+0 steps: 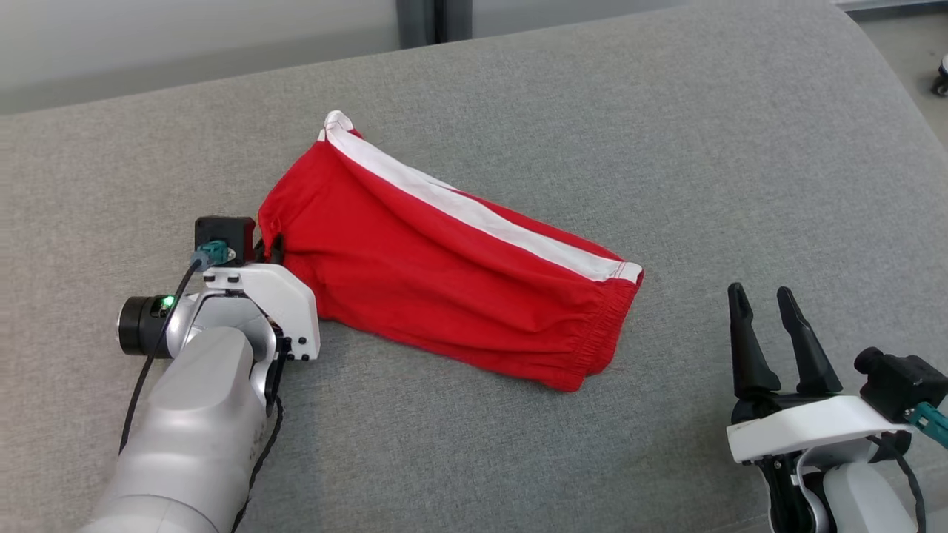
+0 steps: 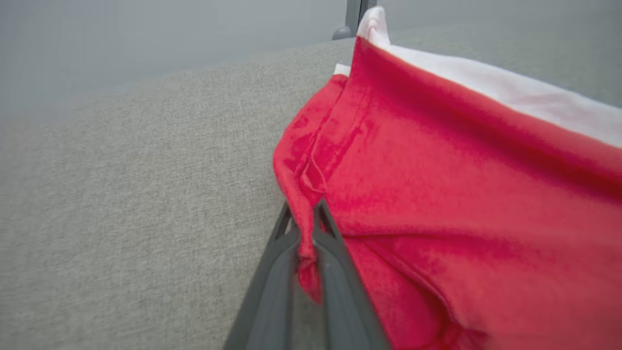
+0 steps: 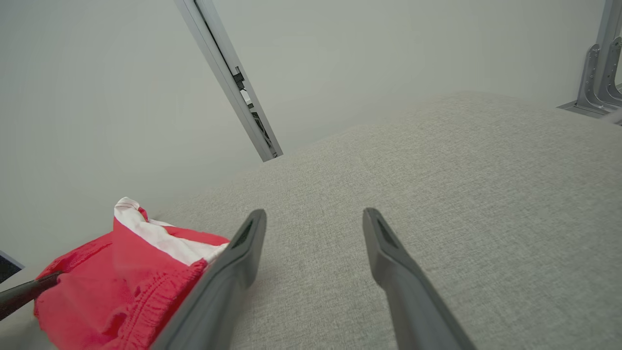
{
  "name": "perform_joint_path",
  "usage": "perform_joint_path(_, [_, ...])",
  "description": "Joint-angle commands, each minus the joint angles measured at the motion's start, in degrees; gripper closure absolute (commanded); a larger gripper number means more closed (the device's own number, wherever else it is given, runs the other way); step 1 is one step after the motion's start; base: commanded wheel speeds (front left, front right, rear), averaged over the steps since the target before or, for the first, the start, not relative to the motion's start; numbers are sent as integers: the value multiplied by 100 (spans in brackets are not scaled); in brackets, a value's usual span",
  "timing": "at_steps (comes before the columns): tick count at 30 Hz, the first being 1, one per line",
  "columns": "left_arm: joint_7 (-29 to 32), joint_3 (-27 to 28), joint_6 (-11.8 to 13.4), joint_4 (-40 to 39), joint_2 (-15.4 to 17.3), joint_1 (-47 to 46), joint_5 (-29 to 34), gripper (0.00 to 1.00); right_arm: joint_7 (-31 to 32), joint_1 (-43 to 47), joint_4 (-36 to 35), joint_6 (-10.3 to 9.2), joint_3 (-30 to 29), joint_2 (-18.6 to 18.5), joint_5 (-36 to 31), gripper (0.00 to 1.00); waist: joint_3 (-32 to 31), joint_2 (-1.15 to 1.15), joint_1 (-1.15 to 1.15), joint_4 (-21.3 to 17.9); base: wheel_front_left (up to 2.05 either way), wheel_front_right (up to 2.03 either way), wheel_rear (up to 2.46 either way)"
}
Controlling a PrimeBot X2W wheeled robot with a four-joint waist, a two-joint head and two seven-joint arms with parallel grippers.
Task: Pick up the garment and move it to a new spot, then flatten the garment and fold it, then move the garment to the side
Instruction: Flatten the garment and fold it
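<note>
The garment (image 1: 444, 266) is a pair of red shorts with a white side stripe, lying folded on the grey fabric surface (image 1: 666, 133). Its elastic waistband points toward the lower right. My left gripper (image 1: 272, 248) is at the garment's left hem, and in the left wrist view its two fingers pinch a fold of red cloth (image 2: 306, 233) between them. My right gripper (image 1: 763, 303) stands open to the right of the garment, apart from it, with nothing between its fingers. The right wrist view shows the garment (image 3: 121, 287) to the left of the open fingers.
The grey surface ends at a pale wall (image 1: 185, 37) at the back. A metal rail (image 3: 228, 82) runs along the wall, and metal brackets (image 3: 600, 73) stand at the far right. The surface's right edge (image 1: 911, 111) curves away toward the floor.
</note>
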Motion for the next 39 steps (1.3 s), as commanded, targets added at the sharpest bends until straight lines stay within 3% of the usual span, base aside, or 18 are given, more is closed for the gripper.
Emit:
perform_joint_path(1, [-47,18,-20,-15,39,92,-26,100,0,55,2,3,-8,-28,-37,0,-106,0,0,92,0,0,0])
perform_joint_path(11, [-393,368,9,-680,-42,1245,-527,100,0,392,147,3,-70,-29,-197,0,-777,0,0,519,0,0,0])
perform_joint_path(20, [-395,580,319,-2180,-48,2791,-317,100,0,696,211,3,-210,-28,-631,0,-1229,0,0,711,0,0,0])
perform_joint_path(28, [-390,901,444,-2985,-47,3849,-13,100,1,891,200,3,-210,-28,-778,0,-1411,0,0,779,0,0,0])
perform_joint_path(30, [-390,962,477,-3130,-47,3994,104,52,1,895,192,3,-218,-29,-808,0,-1415,0,0,795,0,0,0])
perform_joint_path(31, [-390,1018,488,-3207,-45,4044,151,0,1,885,183,3,-224,-29,-841,0,-1416,0,0,799,0,0,0])
perform_joint_path(39, [-389,1291,592,-3981,43,4330,786,0,1,811,102,3,-219,-27,-1135,0,-1436,0,0,769,0,0,0])
